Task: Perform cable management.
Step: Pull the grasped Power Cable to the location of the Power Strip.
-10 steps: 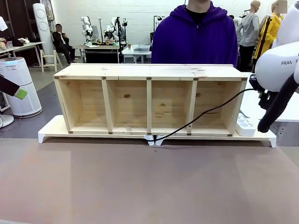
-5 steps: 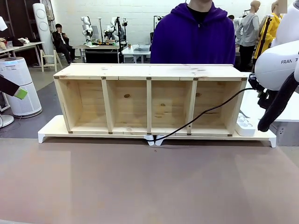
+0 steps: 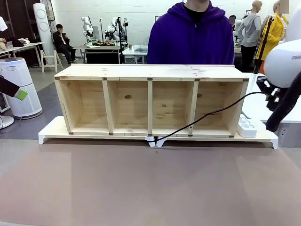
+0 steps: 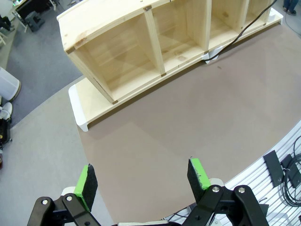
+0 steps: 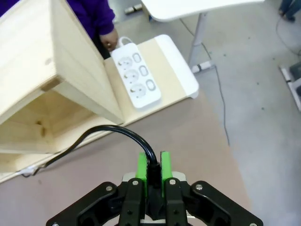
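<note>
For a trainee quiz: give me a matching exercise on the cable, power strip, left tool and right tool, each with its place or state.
1 cable
2 power strip
3 left tool
4 right tool

A open over the table
B shut on the cable
C beside the wooden shelf's end
D stretched across the shelf's front

Pairs: 1-D, 2-C, 3-A, 4-B

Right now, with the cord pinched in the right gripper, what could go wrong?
1. The cord runs from the front middle of the shelf up to the right gripper, which is shut on it. Pulling farther could drag the shelf or slip the cord out.
2. It crosses in front of the shelf's right end and could snag there.
</note>
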Robot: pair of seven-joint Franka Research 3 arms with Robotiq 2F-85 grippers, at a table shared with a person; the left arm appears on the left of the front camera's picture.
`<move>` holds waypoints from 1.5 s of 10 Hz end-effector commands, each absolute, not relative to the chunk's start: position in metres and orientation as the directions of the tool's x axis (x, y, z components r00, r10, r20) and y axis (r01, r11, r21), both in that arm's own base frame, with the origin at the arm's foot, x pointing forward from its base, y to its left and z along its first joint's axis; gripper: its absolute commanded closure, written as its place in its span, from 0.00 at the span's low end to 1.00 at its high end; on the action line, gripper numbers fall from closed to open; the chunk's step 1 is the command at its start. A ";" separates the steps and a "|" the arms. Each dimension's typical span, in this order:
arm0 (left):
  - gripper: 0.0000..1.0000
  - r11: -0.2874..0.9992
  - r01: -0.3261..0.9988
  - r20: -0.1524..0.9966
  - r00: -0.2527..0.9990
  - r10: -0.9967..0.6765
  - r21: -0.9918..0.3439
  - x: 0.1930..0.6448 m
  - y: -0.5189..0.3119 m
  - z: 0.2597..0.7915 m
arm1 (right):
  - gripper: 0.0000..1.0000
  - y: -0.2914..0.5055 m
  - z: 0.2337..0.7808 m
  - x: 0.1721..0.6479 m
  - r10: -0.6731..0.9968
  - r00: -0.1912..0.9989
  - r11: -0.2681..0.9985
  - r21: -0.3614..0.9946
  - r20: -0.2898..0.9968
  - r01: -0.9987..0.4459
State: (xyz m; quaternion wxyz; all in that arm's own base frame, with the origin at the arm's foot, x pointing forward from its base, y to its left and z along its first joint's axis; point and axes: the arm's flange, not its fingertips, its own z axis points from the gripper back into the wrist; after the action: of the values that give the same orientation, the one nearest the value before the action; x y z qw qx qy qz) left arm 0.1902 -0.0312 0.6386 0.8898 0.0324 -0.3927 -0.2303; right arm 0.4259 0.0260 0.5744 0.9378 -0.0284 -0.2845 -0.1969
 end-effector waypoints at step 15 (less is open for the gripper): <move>0.00 0.896 0.375 0.687 0.586 -0.429 0.238 0.192 -0.031 0.639 | 0.86 -0.042 0.593 0.555 0.017 0.899 0.999 0.026 0.438 -0.032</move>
State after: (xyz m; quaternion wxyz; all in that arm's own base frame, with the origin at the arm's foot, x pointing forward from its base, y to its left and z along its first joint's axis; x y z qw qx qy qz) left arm 0.1901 -0.0311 0.6387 0.8898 0.0326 -0.3928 -0.2300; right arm 0.5464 -0.0445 0.5884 0.9760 0.0099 -0.2161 0.0240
